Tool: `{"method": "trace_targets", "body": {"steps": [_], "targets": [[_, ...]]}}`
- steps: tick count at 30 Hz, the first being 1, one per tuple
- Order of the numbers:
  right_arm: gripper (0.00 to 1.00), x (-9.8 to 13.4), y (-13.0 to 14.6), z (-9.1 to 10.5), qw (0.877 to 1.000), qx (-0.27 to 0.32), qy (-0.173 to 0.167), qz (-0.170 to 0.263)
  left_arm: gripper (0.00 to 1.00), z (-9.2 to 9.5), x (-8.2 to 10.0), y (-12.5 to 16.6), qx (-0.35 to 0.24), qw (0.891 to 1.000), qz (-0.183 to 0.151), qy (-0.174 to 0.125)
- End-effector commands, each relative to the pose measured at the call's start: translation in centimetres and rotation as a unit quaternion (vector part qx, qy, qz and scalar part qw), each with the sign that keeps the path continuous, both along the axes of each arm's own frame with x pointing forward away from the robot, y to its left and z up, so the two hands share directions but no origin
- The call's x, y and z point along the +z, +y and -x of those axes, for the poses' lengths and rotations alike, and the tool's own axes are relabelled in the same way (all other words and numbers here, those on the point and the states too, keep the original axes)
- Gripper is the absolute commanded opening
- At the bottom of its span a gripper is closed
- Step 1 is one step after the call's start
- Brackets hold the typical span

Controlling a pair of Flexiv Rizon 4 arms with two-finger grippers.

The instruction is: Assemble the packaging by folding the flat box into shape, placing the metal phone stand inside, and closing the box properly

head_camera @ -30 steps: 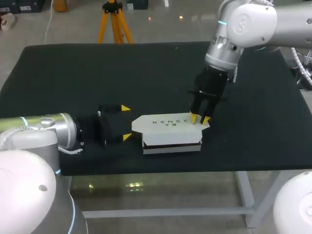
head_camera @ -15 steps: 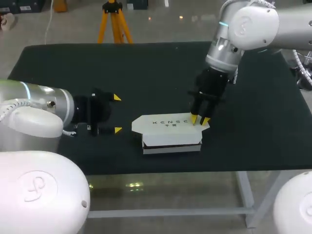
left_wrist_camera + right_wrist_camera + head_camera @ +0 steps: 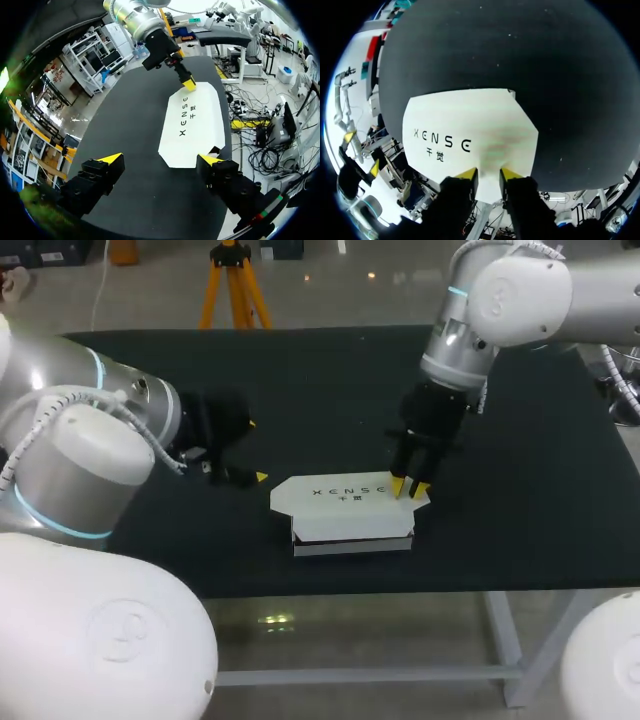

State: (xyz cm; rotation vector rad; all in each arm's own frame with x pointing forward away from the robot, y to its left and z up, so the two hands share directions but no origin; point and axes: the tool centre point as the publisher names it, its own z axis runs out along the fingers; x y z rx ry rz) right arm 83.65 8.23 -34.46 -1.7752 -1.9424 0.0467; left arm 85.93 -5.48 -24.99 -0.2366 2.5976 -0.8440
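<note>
Here the white box [image 3: 350, 508] sits in the lower middle of the head view, near the front edge of the black table [image 3: 300, 370]. Its lid lies flat on top, dark print facing up. The lid's cut corners jut a little past the body at the left end. The front wall is white, with a dark strip along its foot. I cannot tell what is inside, since the lid covers it.

The right gripper [image 3: 410, 486] comes down from the upper right, and its yellow tips rest on the lid's right end. Its fingers are part open with a clear gap between them, and they clasp nothing. In the right wrist view the gripper [image 3: 487, 175] meets the box [image 3: 470, 135] at the lid's near edge, and the print lies ahead of it and off to one side.

The left gripper [image 3: 255, 450] is left of the box, at middle left of the head view, and stands apart from it. Its fingers are spread wide and hold nothing. In the left wrist view the box [image 3: 192, 125] lies ahead of that gripper [image 3: 160, 160]. The near end of the lid is close to one finger but not between the two. At the lid's far end the right gripper [image 3: 187, 84] touches down.
</note>
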Motion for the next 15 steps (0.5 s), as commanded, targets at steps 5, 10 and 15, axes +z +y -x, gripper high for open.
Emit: {"method": "trace_targets", "body": {"steps": [5, 10, 15], "targets": [[0.34, 0.0, -0.1, 0.1, 1.0, -0.002, -0.002, -0.001, 1.0, -0.4, 0.6, -0.4, 0.115, 0.978, 0.021, 0.172], [0.34, 0.0, -0.3, 0.2, 1.0, -0.005, -0.005, -0.004, 1.0, -1.4, 0.5, -0.8, 0.182, 0.948, 0.065, 0.251], [0.34, -0.1, -0.5, 0.3, 1.0, -0.01, -0.005, -0.006, 1.0, -1.0, -0.6, -2.3, 0.297, 0.903, 0.076, 0.301]]}}
